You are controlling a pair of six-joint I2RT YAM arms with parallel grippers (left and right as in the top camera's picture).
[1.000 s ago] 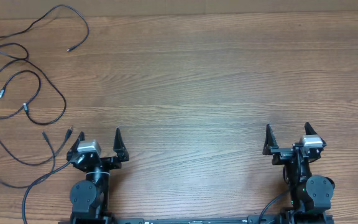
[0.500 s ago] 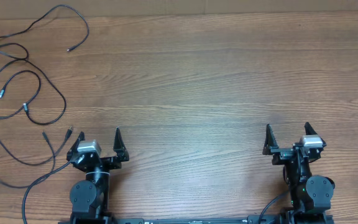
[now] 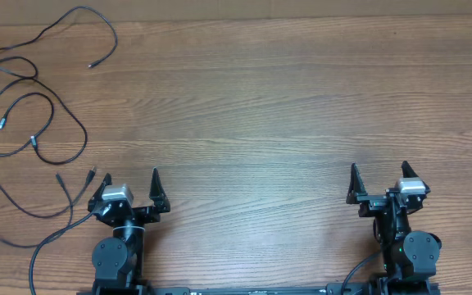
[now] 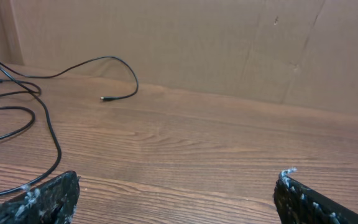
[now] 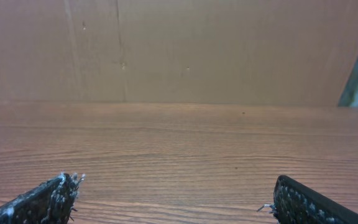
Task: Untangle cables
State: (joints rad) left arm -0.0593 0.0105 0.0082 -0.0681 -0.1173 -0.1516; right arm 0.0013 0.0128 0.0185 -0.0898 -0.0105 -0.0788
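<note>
Several thin black cables [image 3: 56, 115] lie as long loose strands over the far left part of the wooden table, with small plug ends spread apart. Some of them show in the left wrist view [image 4: 48, 130], at the left. My left gripper [image 3: 129, 179] is open and empty at the near left, just right of the nearest plug ends [image 3: 91, 174]. My right gripper [image 3: 379, 174] is open and empty at the near right, far from any cable. The right wrist view shows only bare wood between my fingertips [image 5: 61, 186].
A brown cardboard wall [image 4: 216, 43] stands along the table's far edge. One strand [image 3: 47, 242] runs off the near left edge beside the left arm's base.
</note>
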